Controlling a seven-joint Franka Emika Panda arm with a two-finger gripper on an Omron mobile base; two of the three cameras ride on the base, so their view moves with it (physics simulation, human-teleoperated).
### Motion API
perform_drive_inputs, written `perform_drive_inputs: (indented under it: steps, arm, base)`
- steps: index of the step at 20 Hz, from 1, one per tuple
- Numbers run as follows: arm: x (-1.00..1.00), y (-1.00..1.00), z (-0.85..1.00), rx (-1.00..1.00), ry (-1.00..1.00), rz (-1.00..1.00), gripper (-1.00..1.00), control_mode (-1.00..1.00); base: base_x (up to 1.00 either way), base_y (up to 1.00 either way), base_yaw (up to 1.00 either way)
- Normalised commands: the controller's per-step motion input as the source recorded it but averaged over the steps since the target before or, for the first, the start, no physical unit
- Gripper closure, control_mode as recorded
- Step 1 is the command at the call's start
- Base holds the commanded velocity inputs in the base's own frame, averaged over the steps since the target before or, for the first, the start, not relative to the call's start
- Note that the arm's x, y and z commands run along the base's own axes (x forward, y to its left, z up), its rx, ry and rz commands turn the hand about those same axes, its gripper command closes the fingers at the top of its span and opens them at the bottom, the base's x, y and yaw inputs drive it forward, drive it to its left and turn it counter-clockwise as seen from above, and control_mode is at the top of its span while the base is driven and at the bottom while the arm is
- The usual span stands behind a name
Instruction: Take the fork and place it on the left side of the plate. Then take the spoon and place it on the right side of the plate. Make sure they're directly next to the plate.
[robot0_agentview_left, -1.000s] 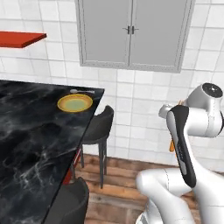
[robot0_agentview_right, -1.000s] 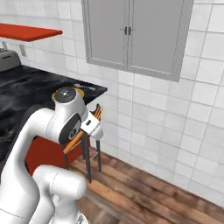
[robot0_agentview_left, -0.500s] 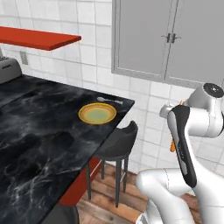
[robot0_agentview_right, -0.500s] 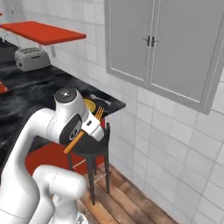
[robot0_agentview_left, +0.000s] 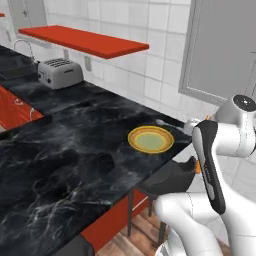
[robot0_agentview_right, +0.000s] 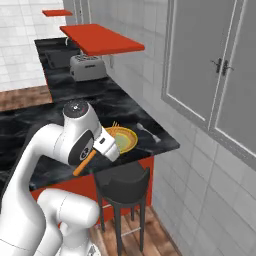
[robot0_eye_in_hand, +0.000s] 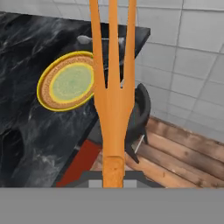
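As base drove on, view shifted — toaster (robot0_agentview_left: 60, 73) now visible; hand (robot0_eye_in_hand: 113, 173) stays clamped on fork (robot0_eye_in_hand: 113, 92).

A black marbled worktop (robot0_agentview_left: 60, 165) carries a silver toaster (robot0_agentview_left: 60, 73) beneath a red wall shelf (robot0_agentview_left: 85, 40). A dark stool (robot0_agentview_right: 122, 185) stands by the worktop's end on wooden floor (robot0_eye_in_hand: 183, 153), near grey cabinet doors (robot0_agentview_right: 210, 75).
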Motion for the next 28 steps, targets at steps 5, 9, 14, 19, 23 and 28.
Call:
perform_drive_inputs:
  steps: [5,9,14,19,23,28]
  arm:
    - [0.00,0.00,0.00,0.00,0.00,0.00,1.00,1.00]
    - [0.00,0.00,0.00,0.00,0.00,0.00,1.00,1.00]
    - [0.00,0.00,0.00,0.00,0.00,0.00,1.00,1.00]
    - [0.00,0.00,0.00,0.00,0.00,0.00,1.00,1.00]
    - [0.00,0.00,0.00,0.00,0.00,0.00,1.00,1.00]
    - [0.00,0.00,0.00,0.00,0.00,0.00,1.00,1.00]
  base:
    - [0.52,0.00,0.54]
    - [0.40,0.00,0.54]
    - [0.42,-0.11,0.53]
    - [0.33,-0.42,0.42]
    - [0.25,-0.54,0.37]
    - [0.17,-0.55,0.26]
